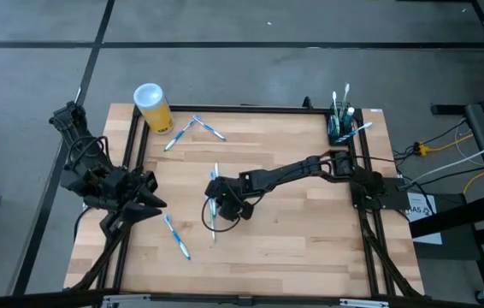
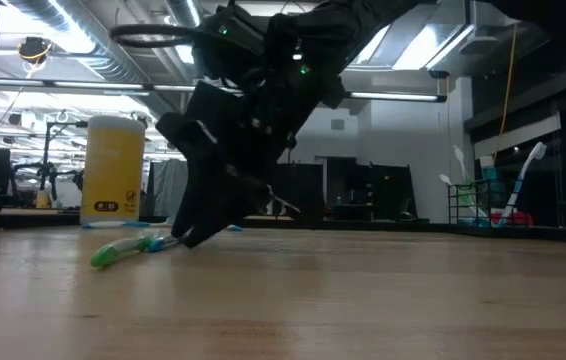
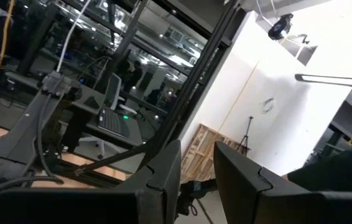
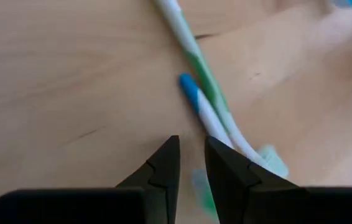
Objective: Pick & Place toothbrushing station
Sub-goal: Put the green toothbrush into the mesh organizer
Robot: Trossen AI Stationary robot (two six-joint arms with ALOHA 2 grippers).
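Observation:
The toothbrushing station, a small black box-like holder (image 1: 341, 128) with several toothbrushes standing in it, sits at the table's far right corner; it also shows in the low view (image 2: 473, 205). My right gripper (image 1: 216, 205) is low over the table's middle, fingers pointing down, a narrow gap between them (image 4: 192, 158). A green-and-white toothbrush (image 4: 194, 62) and a blue-and-white toothbrush (image 4: 201, 109) lie flat on the wood beside one finger, not between the two. My left gripper (image 1: 158, 203) waits at the table's left, slightly open (image 3: 198, 162) and empty.
A yellow cup with a white lid (image 1: 152, 107) stands at the far left. Two toothbrushes (image 1: 192, 130) lie beside it, and another (image 1: 176, 236) lies near the front left. A black frame runs along the table's edges (image 1: 242, 109).

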